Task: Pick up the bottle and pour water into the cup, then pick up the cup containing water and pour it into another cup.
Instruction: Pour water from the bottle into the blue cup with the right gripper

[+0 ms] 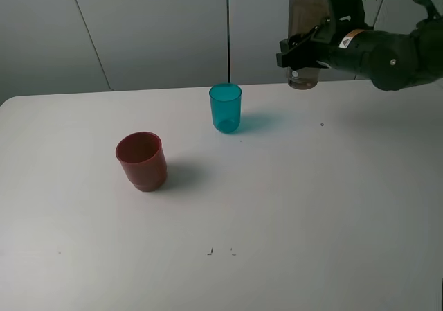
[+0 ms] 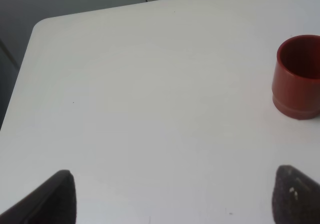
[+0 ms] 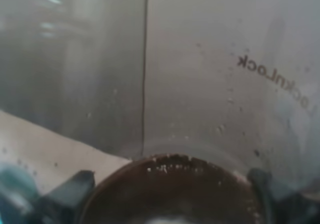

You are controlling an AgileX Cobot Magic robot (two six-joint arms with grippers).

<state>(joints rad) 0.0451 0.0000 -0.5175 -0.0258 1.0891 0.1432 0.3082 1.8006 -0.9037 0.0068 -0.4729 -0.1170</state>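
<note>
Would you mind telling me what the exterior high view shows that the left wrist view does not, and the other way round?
Of the two, only the exterior high view shows the teal cup and the bottle, which the right end effector grips, raised and roughly upright. Only the left wrist view shows the left end effector, its fingers wide apart with nothing between them. Both show the red-brown cup standing upright on the white table.
</note>
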